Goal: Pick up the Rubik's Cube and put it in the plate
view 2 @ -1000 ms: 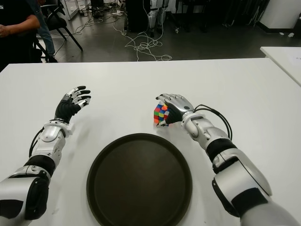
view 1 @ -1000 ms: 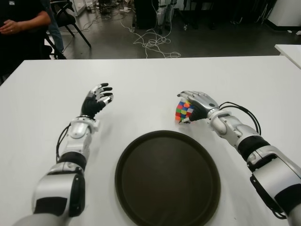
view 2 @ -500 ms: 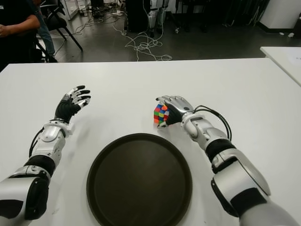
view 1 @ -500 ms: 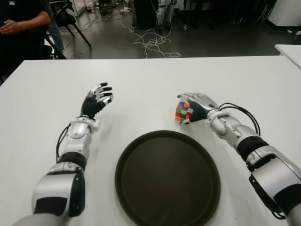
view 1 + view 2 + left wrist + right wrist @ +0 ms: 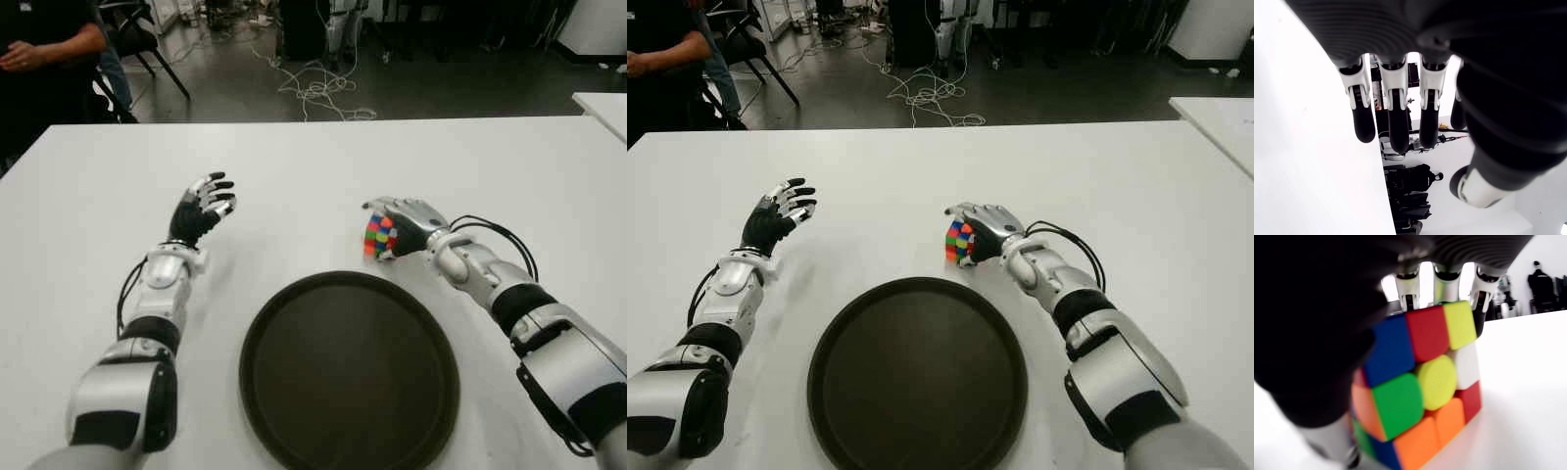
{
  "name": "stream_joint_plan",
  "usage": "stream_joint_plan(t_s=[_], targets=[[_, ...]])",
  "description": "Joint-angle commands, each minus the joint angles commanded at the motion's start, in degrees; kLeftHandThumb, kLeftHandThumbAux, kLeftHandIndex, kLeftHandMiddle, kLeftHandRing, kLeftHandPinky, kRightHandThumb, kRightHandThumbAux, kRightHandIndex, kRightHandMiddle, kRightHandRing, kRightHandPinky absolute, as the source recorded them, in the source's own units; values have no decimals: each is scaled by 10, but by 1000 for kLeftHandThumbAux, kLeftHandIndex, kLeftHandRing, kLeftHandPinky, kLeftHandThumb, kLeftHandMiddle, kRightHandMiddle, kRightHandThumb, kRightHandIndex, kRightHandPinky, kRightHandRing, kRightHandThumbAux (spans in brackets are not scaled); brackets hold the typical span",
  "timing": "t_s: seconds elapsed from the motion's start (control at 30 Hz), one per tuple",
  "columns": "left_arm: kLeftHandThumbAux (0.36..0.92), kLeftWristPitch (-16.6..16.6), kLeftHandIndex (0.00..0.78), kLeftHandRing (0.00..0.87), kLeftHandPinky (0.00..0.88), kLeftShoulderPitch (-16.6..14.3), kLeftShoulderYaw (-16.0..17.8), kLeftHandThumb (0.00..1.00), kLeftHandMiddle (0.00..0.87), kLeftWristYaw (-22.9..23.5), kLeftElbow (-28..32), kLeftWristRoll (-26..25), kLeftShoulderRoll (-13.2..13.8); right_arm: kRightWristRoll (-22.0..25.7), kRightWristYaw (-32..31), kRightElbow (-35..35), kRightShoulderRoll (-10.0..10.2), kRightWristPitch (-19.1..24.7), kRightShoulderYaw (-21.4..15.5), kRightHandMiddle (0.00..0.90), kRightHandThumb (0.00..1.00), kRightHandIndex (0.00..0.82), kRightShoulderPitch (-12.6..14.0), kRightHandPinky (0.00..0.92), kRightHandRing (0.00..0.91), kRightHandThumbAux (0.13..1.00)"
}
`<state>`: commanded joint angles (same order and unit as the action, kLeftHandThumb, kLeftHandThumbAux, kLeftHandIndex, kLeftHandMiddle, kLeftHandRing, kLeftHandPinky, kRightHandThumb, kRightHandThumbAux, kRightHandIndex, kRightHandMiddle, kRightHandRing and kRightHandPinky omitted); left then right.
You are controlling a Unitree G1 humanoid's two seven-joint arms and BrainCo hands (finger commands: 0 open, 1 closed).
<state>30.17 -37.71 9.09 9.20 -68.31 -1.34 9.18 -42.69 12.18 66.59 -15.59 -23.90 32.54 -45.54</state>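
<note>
Both hands show: your right hand is around the Rubik's Cube just beyond the plate; left hand spread, empty.

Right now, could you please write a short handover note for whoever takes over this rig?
Right hand: fingers closing around the cube, just beyond the plate's far rim.
Left hand: open, holding nothing, to the left of the plate.
Plate: has nothing on it, near the table's front edge.
Done: hand placed around the cube.
Left: grasp the cube; whether it has left the table is unclear; carry it over the plate, set it down, let go.
</note>
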Motion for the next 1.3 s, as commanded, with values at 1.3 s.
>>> stream_joint_plan(t_s=[1.3], targets=[[787, 6, 198, 248, 248, 4, 1, 159, 257, -2, 4, -3, -2, 3, 97, -1, 0, 14, -6, 461, 935, 376, 10, 373, 485, 674]])
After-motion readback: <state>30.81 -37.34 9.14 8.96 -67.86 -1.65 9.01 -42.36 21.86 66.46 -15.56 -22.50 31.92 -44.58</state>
